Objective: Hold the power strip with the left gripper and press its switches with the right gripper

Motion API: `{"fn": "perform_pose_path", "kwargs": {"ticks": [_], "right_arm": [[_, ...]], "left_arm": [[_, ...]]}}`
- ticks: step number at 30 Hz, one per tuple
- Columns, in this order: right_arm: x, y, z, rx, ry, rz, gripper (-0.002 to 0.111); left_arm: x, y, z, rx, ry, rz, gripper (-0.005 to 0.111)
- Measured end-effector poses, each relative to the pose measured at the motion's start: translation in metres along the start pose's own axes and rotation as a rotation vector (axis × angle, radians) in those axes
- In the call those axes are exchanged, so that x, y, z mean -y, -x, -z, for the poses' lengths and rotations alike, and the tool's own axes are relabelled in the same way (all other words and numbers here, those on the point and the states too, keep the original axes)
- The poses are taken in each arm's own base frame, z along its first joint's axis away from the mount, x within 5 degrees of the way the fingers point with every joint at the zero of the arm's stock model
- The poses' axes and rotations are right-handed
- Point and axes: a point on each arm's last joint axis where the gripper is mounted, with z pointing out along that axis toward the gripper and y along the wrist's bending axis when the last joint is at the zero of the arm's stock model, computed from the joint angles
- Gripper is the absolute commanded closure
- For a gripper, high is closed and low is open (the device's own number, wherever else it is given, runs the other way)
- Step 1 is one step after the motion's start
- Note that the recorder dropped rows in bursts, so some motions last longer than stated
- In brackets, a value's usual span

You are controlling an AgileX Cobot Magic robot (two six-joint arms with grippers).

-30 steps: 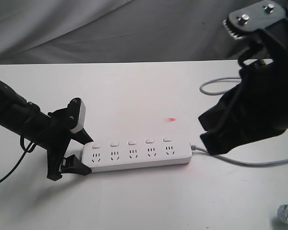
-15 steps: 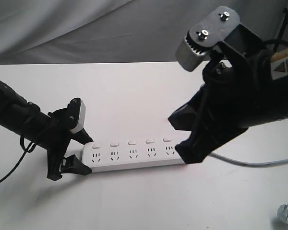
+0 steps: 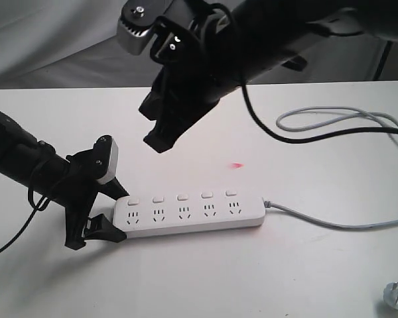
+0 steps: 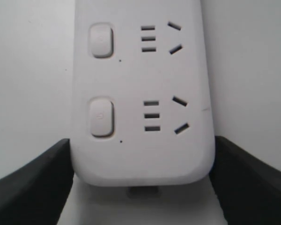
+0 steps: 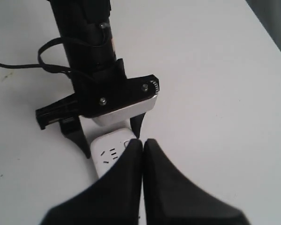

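On the table [image 3: 186, 285], power strip [image 3: 189, 213] end clamped in jaws of left gripper [image 3: 121, 215], right gripper [image 5: 143, 143] above, jaws closed, empty.

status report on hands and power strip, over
Left hand clamped on power strip end. Right hand shut, hovering above table, clear of switches. Nothing blocking the switches.

Exterior camera: raised before the worktop [image 3: 305, 278], facing the grey backdrop [image 3: 66, 40], mid range. Left wrist camera: very close, sighting along the power strip [image 4: 140, 93] between the fingers [image 4: 33, 187] of the left tool [image 4: 143, 145]. Right wrist camera: higher, looking down past the tips of the right tool [image 5: 143, 142]; all three share the strip's gripped end.
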Motion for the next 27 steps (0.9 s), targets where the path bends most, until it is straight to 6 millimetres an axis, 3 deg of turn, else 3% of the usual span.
{"fn": "perform_pose_path", "kwargs": {"ticks": [8, 12, 18, 23, 27], "right_arm": [[0.007, -0.018, -0.059, -0.064, 0.080, 0.015, 0.108], [0.010, -0.031, -0.081, -0.012, 0.014, -0.018, 0.108], [0.010, -0.057, -0.095, -0.007, -0.087, -0.022, 0.108], [0.005, -0.086, -0.133, -0.084, -0.021, 0.136, 0.108], [0.002, -0.082, -0.142, -0.065, 0.068, 0.260, 0.108]], "left_arm": [[0.000, 0.000, 0.000, 0.000, 0.000, 0.000, 0.052], [0.000, 0.000, 0.000, 0.000, 0.000, 0.000, 0.052], [0.000, 0.000, 0.000, 0.000, 0.000, 0.000, 0.052], [0.000, 0.000, 0.000, 0.000, 0.000, 0.000, 0.052], [0.000, 0.000, 0.000, 0.000, 0.000, 0.000, 0.052]]}}
